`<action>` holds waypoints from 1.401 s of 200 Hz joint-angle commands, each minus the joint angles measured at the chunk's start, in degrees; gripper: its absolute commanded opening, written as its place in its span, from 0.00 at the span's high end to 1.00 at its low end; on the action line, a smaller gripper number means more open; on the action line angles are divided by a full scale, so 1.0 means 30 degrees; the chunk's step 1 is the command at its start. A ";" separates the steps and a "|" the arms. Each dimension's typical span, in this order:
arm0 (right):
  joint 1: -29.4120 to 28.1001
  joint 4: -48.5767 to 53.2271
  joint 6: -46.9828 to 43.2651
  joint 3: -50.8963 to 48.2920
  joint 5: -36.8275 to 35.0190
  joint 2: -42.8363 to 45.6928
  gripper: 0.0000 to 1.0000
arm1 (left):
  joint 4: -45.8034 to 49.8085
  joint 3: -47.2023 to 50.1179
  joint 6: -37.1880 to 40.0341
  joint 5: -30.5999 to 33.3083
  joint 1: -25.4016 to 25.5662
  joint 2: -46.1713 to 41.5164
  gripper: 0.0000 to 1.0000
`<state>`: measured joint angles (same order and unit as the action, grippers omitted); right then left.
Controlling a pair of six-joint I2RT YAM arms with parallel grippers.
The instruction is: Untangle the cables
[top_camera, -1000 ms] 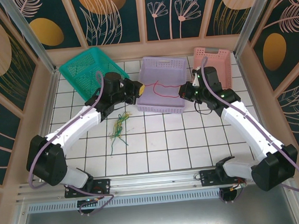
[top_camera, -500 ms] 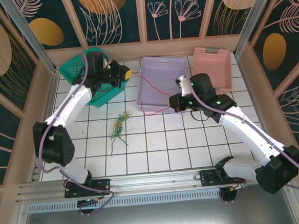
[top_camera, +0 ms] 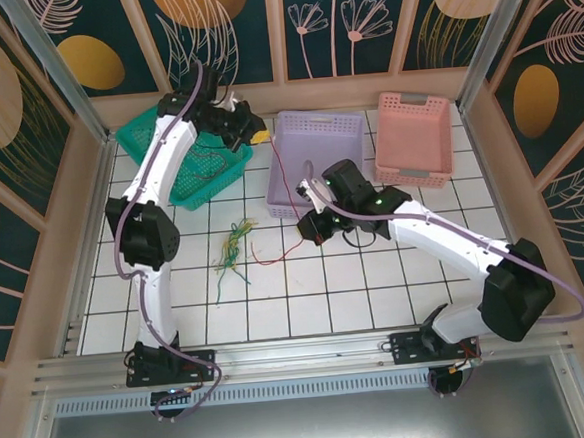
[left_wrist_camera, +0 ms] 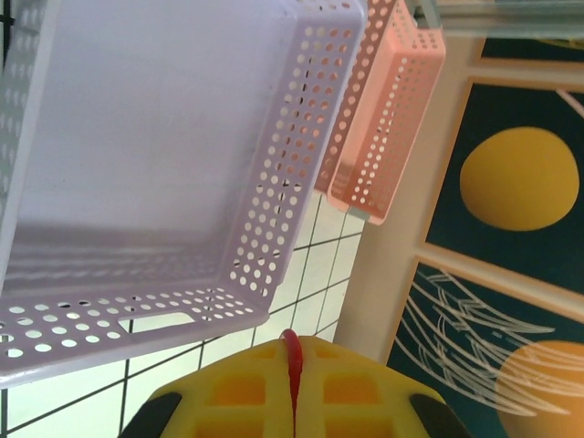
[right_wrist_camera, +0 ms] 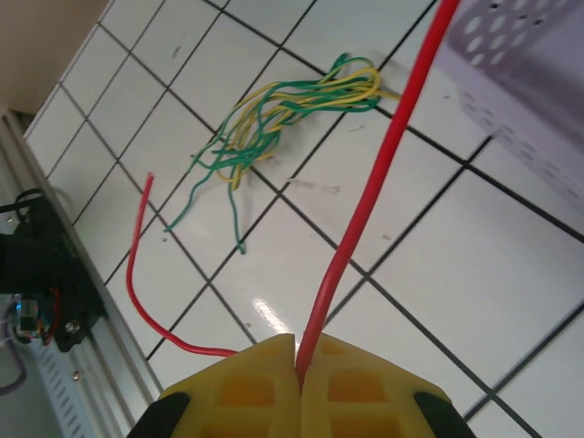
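Arms have swung apart: left gripper high by the teal basket, right gripper low over the bench, both jaws pinching the red cable, now strung out apart from the green-yellow bundle.

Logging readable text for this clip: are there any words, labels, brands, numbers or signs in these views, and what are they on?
No text can be read in any view.
Teal basket, purple basket, pink basket: no labels.
Wall panels: leaf and flower drawings, no lettering.
Red cable: no print visible.
Dark fitting at the table's edge: too blurred to read.
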<state>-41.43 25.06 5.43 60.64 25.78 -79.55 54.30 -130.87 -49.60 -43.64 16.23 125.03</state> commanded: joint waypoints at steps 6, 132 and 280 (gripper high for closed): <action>-0.0868 0.2831 0.0118 0.0025 0.4456 -0.0538 1.00 | -0.2679 -0.1470 0.1525 0.0376 -0.0942 0.0793 1.00; 0.0936 0.2933 0.3978 0.3500 -0.1119 -0.1301 1.00 | 0.0853 0.0730 -0.1910 1.1819 -0.1165 -0.5743 0.40; -0.0923 0.0778 0.2914 0.4868 -0.5489 -0.1234 1.00 | -0.9789 1.5621 -1.1430 0.9756 0.5441 -1.1090 0.52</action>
<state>-43.35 30.17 15.31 74.41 8.62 -84.44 29.93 -83.92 -82.48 -14.94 32.27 90.26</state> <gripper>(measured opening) 0.051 0.502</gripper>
